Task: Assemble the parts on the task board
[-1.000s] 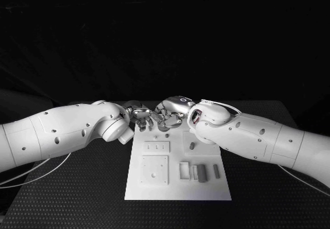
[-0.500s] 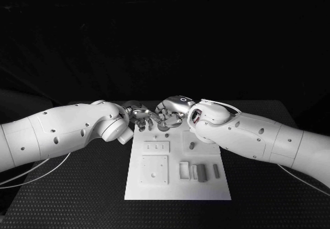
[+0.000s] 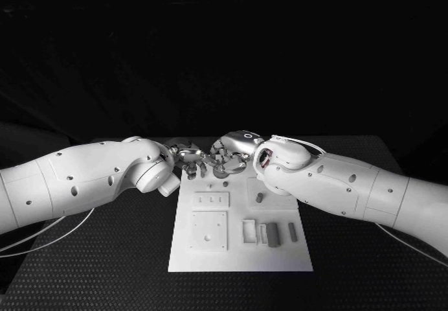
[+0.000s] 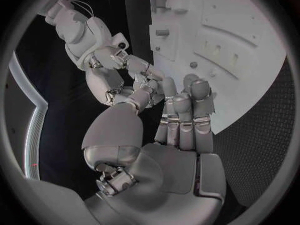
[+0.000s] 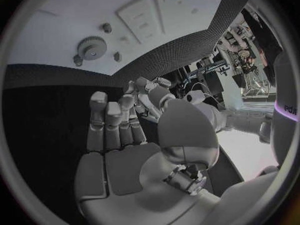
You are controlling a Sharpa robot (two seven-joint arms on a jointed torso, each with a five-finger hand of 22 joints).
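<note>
The white task board (image 3: 238, 256) lies in the middle of the table. My left hand (image 3: 191, 159) and right hand (image 3: 230, 157) meet fingertip to fingertip just above its far end. Seen from the left wrist, my left hand (image 4: 181, 120) has its fingers side by side, and the right hand (image 4: 128, 67) reaches in against its thumb. From the right wrist, the left hand's fingers (image 5: 149, 91) touch the tips of my right hand (image 5: 115, 120). Whatever lies between the fingertips is hidden. A grey gear (image 5: 92, 48) sits on the board (image 5: 56, 30) below them.
Two grey bars (image 3: 249, 230) (image 3: 272, 234) (image 3: 293, 232) lie side by side near the board's near right. A short peg (image 3: 261, 197) stands further back. Slotted square plates (image 3: 210, 230) occupy the board's left half. Black table (image 3: 93, 272) surrounds the board.
Both hands stay together over the board's far end; only their fingers have shifted slightly.
</note>
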